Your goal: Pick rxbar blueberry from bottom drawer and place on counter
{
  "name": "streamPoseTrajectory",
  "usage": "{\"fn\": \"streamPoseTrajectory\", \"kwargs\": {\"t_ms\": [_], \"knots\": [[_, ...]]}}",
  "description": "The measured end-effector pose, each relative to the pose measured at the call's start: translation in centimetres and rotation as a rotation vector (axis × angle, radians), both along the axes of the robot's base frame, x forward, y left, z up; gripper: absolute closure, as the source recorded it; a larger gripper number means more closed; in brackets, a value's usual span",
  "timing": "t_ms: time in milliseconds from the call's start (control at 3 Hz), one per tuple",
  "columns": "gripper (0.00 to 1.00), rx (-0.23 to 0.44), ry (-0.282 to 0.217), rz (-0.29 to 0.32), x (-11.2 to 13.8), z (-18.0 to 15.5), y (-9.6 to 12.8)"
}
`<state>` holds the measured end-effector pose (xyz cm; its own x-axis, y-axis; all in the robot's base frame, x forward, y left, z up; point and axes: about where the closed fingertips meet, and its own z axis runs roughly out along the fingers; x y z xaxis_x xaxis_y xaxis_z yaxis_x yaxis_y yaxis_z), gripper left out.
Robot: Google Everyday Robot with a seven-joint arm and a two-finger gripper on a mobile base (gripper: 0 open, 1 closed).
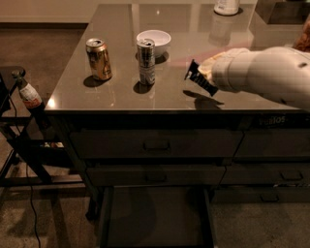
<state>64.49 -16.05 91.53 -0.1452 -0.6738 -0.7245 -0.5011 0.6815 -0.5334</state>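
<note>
My gripper (209, 77) is over the right part of the counter (121, 99), at the end of the white arm coming in from the right. It is shut on the rxbar blueberry (200, 79), a dark flat wrapper with pale print, held tilted a little above the counter with its shadow just below. The bottom drawer (155, 218) stands pulled open at the foot of the cabinet, its dark interior showing nothing inside.
A gold can (99, 59), a slim silver can (146, 62) and a white bowl (153, 40) stand on the counter's left half. A white container (226, 7) is at the far edge. A bottle (28, 92) sits on a dark stand to the left.
</note>
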Motion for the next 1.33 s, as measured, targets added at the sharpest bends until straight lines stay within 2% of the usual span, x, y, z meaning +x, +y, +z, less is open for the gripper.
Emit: {"fn": "streamPoseTrajectory", "kwargs": {"t_ms": [1000, 1333], "knots": [[1.00, -0.020, 0.046, 0.069, 4.3, -3.2, 2.6], [0.81, -0.020, 0.046, 0.069, 4.3, -3.2, 2.6]]}}
